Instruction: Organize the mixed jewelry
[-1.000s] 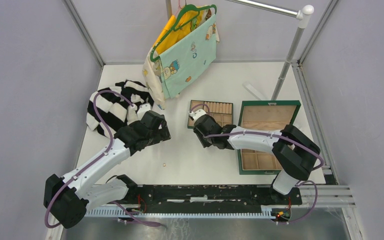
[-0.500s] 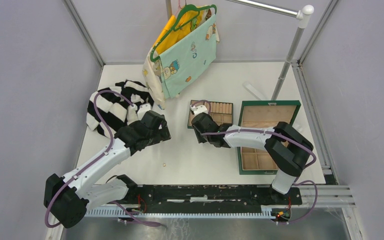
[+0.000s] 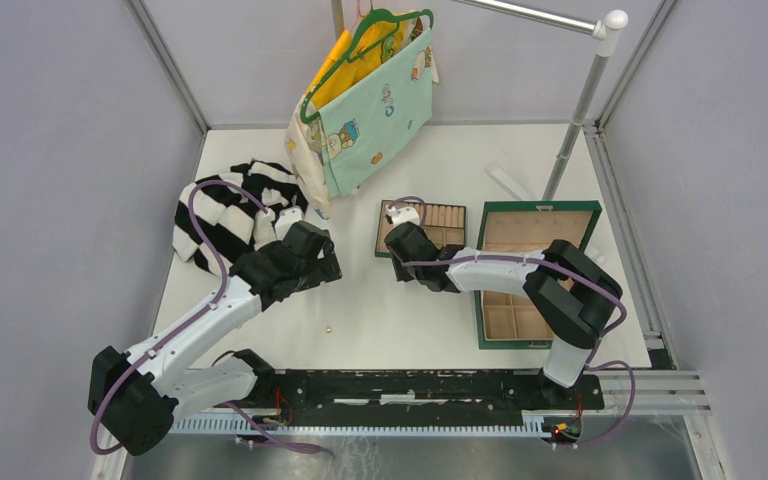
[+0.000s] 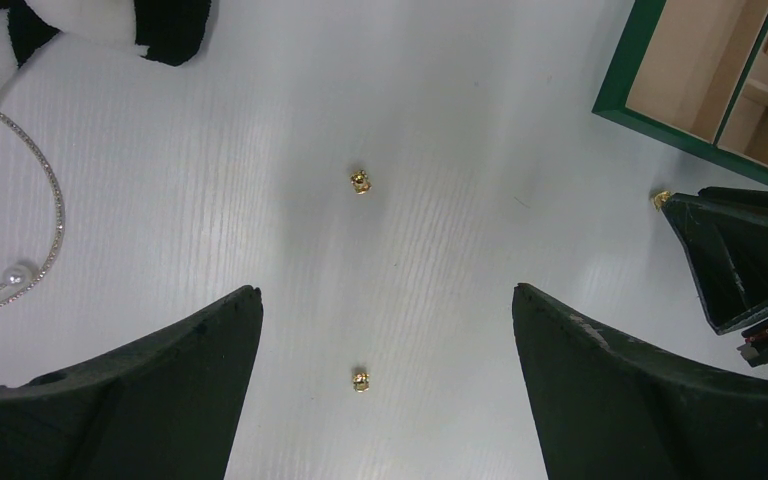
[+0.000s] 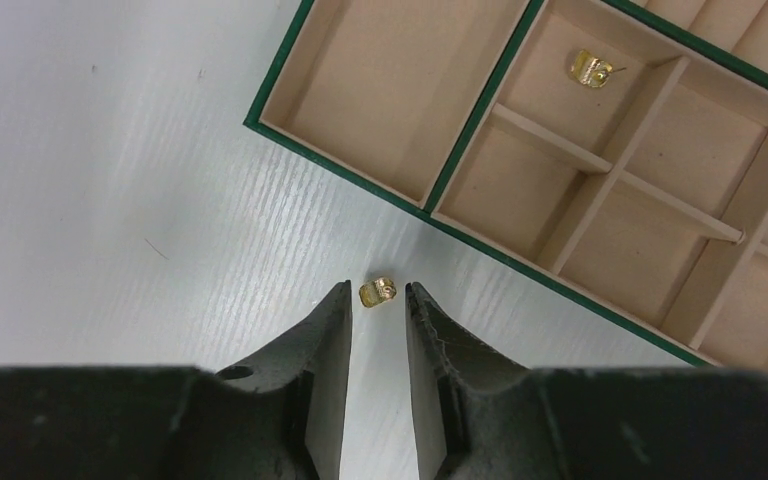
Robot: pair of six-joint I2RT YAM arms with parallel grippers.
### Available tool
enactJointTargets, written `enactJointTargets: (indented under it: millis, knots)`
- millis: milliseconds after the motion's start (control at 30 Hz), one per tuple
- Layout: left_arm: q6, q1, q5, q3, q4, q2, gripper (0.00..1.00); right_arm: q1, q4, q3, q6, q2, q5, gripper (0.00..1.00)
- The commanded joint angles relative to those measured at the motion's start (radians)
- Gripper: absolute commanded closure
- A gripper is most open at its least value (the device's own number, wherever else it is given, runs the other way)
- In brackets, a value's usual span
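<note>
In the right wrist view my right gripper (image 5: 377,286) has its jaws a narrow gap apart, low over the table, with a tiny gold piece (image 5: 378,294) between the tips. It sits just off the near edge of the tan divided tray (image 5: 340,150), where another gold piece (image 5: 592,68) lies in a compartment. My left gripper (image 4: 385,290) is wide open above the table. One gold piece (image 4: 360,379) lies between its fingers and another (image 4: 360,181) lies farther ahead. A thin pale chain (image 4: 55,195) curves at the left. In the top view the left gripper (image 3: 312,256) and the right gripper (image 3: 407,243) are apart.
A green box (image 3: 535,215) stands open at the right. Striped cloth (image 3: 225,210) lies at the back left. Clothes on a hanger (image 3: 370,95) hang from a rail with a pole (image 3: 572,130). A lone gold piece (image 3: 329,327) lies near the front.
My right gripper has moved a little away from the bases, up to the near left corner of the divided tray. The left arm has not moved.
</note>
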Motion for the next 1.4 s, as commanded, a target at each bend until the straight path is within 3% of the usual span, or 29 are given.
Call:
enactJointTargets:
  millis: [0,233,933,1167,1267,1367]
  knots:
    - [0.004,-0.003,-0.031,0.024,0.004,0.007,0.00,-0.011,0.051,0.004,0.034,0.002,0.015,0.69]
    - [0.009,-0.004,-0.033,0.025,0.005,0.015,0.00,-0.026,0.051,-0.014,0.041,0.002,0.003,0.75]
    - [0.009,-0.003,-0.036,0.014,0.006,0.020,0.00,-0.034,0.083,-0.011,0.050,0.035,-0.046,0.79]
    - [0.011,-0.003,-0.035,0.019,0.005,0.020,0.00,-0.036,0.084,-0.014,0.050,0.028,-0.048,0.88]
    - [0.012,-0.004,-0.036,0.017,0.005,0.019,0.00,-0.035,0.080,-0.014,0.051,0.021,-0.051,1.00]
    - [0.012,-0.003,-0.038,0.016,0.003,0.016,0.00,-0.035,0.077,-0.018,0.048,0.000,-0.071,1.00]
